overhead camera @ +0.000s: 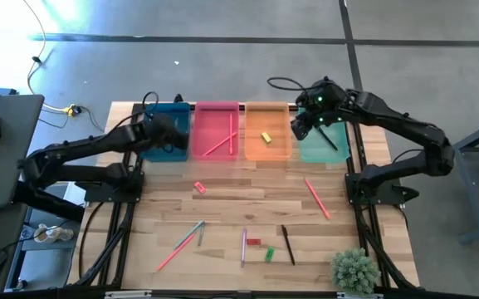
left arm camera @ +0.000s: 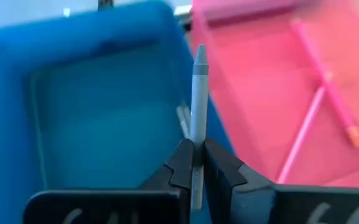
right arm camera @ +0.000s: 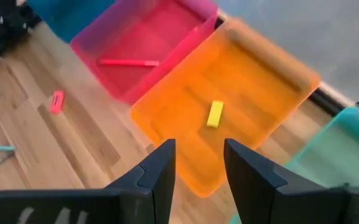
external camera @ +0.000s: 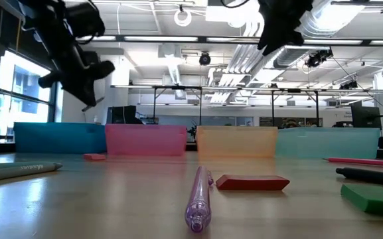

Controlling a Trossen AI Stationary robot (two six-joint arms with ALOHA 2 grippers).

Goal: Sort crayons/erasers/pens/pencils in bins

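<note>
Four bins stand in a row at the table's far edge: teal-blue (overhead camera: 163,139), pink-red (overhead camera: 217,124), orange (overhead camera: 267,149) and mint-green (overhead camera: 318,149). My left gripper (left arm camera: 195,146) hovers over the blue bin (left arm camera: 86,118), near its wall next to the pink bin, and is shut on a grey crayon (left arm camera: 198,93). My right gripper (right arm camera: 199,149) stands open and holds nothing, high over the orange bin (right arm camera: 254,81), where a yellow eraser (right arm camera: 214,114) lies. Two pink pencils (left arm camera: 319,106) lie in the pink bin. A black pen (overhead camera: 329,137) lies in the mint bin. My left gripper pinches the grey crayon between its two fingers at the shaft's rear part (left arm camera: 196,158). The crayon runs along the fingers and sticks out past them, pointed tip (left arm camera: 200,53) foremost. The fingers slant down toward the far edge. The crayon is lifted clear above the blue bin.
Loose on the table lie a red eraser (overhead camera: 199,188), a pink pencil (overhead camera: 317,198), three thin sticks (overhead camera: 185,239), a purple pen (overhead camera: 244,247), another red eraser (overhead camera: 254,242), a green eraser (overhead camera: 269,253) and a black pen (overhead camera: 288,244). A small plant (overhead camera: 355,270) stands at the near right corner.
</note>
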